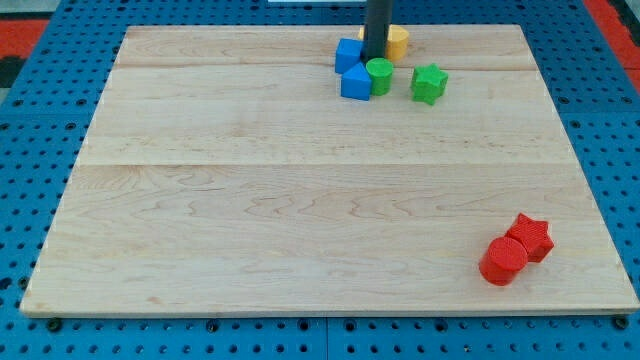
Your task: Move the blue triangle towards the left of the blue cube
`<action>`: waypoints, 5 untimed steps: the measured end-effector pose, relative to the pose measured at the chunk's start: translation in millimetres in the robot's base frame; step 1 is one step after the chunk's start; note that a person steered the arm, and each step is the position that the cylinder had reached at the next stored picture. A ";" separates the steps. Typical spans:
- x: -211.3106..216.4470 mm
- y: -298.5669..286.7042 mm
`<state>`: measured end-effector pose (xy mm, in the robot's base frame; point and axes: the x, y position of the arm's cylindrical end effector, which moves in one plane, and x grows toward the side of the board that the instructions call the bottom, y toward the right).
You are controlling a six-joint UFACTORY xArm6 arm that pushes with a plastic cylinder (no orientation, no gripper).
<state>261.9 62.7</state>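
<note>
Evidently my tip [373, 58], a plain rod with no pincer to open or hold anything, sits wedged among the blue cube [348, 53], blue triangle [355, 82] and green cylinder [379, 75], behind the triangle and at the cube's right side.

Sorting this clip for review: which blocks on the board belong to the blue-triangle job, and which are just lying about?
Job:
- blue triangle
- blue cube
- my tip, among the cluster, right of the blue cube

Lying about:
- green cylinder
- green star
- yellow block, partly hidden by the rod
- red cylinder
- red star

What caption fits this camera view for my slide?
My tip stands among the blue cube, blue triangle, green cylinder and yellow block near the view's top.
</note>
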 end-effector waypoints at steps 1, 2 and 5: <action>0.4 21.3; 0.5 83.1; -62.1 43.0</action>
<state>199.8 105.7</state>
